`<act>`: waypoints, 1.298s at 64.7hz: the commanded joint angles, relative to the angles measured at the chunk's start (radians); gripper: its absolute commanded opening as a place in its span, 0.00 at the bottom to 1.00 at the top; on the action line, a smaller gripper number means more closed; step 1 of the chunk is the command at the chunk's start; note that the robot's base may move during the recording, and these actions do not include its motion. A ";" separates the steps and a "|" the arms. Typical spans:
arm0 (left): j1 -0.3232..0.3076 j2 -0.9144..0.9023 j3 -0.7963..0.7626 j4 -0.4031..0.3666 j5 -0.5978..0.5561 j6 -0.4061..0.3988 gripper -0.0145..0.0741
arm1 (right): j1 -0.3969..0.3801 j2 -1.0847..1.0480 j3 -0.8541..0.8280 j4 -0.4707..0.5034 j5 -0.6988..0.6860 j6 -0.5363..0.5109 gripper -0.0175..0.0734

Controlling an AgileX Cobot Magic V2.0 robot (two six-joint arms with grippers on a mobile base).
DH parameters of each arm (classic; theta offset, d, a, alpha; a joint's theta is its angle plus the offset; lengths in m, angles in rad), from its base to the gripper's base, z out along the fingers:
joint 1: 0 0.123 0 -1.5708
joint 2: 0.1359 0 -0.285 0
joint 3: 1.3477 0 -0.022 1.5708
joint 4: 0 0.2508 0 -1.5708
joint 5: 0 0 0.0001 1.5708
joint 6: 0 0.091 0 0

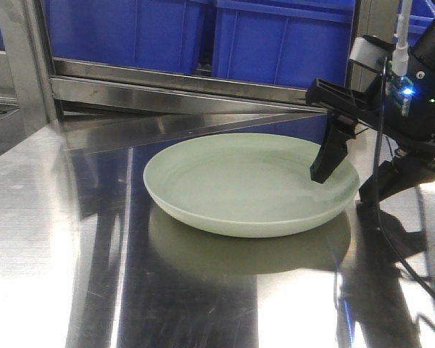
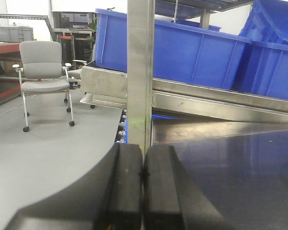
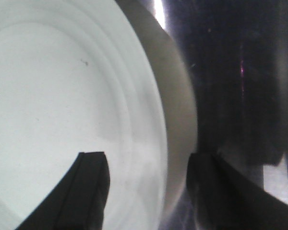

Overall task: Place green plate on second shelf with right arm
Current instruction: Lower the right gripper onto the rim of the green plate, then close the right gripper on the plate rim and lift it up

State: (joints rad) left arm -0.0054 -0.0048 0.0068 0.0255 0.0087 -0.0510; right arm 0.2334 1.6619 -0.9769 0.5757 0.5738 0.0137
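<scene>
Plate (image 1: 246, 185) on table (image 1: 58, 217), unlifted. Right gripper (image 3: 151, 196) spread astride its rim; grasp, shelving remain. Left gripper (image 2: 143, 177) clenched, empty.

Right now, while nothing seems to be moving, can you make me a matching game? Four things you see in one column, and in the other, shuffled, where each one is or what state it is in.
Things:
1. plate
2. chair
3. left jaws
4. right jaws

Places or states:
A. shut, nothing between them
B. on the grey floor
C. open, one inside the plate's rim and one outside it
D. on the steel table

Pairs: 1-D, 2-B, 3-A, 4-C
</scene>
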 commanded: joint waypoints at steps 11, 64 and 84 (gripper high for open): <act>-0.005 -0.017 0.042 -0.009 -0.083 -0.006 0.31 | 0.001 -0.024 -0.021 0.018 -0.005 -0.006 0.43; -0.005 -0.017 0.042 -0.009 -0.083 -0.006 0.31 | 0.001 -0.456 -0.021 -0.165 -0.012 -0.014 0.25; -0.005 -0.017 0.042 -0.009 -0.083 -0.006 0.31 | 0.001 -0.798 -0.021 -0.292 0.012 -0.008 0.25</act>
State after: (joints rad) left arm -0.0054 -0.0048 0.0068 0.0255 0.0087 -0.0510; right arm 0.2334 0.9517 -0.9694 0.2915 0.6480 0.0069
